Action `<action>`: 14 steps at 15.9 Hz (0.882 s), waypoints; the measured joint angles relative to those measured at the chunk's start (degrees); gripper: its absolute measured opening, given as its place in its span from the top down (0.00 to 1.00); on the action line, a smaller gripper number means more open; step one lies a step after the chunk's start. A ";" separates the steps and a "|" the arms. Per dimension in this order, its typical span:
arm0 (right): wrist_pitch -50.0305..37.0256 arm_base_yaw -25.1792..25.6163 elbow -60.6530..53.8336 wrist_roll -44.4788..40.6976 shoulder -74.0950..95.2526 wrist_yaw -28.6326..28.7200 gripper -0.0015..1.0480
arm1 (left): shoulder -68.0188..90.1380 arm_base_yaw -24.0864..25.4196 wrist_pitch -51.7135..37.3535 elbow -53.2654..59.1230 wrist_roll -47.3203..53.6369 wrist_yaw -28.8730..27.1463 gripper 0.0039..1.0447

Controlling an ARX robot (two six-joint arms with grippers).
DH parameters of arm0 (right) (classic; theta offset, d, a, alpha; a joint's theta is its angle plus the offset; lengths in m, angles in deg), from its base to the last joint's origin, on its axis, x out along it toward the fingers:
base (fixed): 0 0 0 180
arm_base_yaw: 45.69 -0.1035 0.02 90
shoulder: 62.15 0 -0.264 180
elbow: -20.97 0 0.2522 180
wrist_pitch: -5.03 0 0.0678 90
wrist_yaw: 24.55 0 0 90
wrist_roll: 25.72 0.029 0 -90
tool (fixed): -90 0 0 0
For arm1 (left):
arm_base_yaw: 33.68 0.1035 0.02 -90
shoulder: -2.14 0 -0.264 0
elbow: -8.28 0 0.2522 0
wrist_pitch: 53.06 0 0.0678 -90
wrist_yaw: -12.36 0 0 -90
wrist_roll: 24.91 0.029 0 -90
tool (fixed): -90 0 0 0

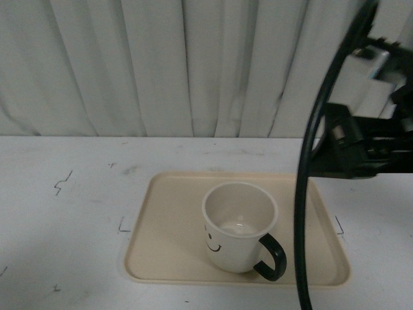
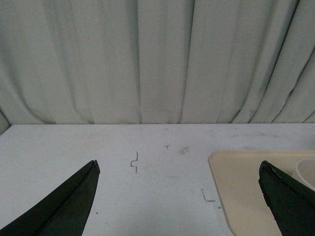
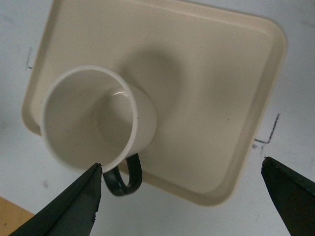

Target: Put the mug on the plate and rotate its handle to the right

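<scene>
1. White round mug (image 1: 239, 226) with a black smiley face (image 1: 212, 245) on its side: upright, mouth up, on the large flat beige rectangular plate (image 1: 168, 219) with rounded corners and a low rim.
2. On the plate's near half, a little right of centre; inside the rim.
3. Thick glossy black C-shaped loop handle (image 1: 274, 257): pointing right and slightly near; face turned near-left.
4. Long axis of the plate: left to right across the white pen-marked table (image 1: 64, 213).
5. Right gripper (image 3: 180, 164): fingers spread wide, holding nothing, raised above mug and plate, looking down on them.
6. Left gripper (image 2: 178, 163): fingers likewise wide apart, empty, over bare table left of the plate.
7. Black cable (image 1: 303, 194) hanging in front on the right; pleated pale curtain (image 1: 161, 64) behind.
</scene>
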 joint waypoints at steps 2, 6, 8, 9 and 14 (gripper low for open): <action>-0.20 -2.62 4.22 1.77 7.52 -2.69 0.06 | 0.00 0.00 0.00 0.00 0.00 0.00 0.06; -0.26 -6.86 9.88 6.29 14.95 -5.22 0.06 | 0.00 0.00 0.00 0.00 0.02 0.00 0.06; 0.15 -8.39 10.71 8.39 17.29 -6.73 0.10 | 0.00 0.00 0.00 0.00 0.02 0.00 0.06; 0.44 -8.92 10.88 9.20 18.18 -7.54 0.20 | 0.00 0.00 0.00 0.00 0.02 0.00 0.06; 2.80 -10.16 13.64 11.61 21.18 -9.11 0.72 | 0.00 0.00 0.00 0.00 0.00 0.00 0.06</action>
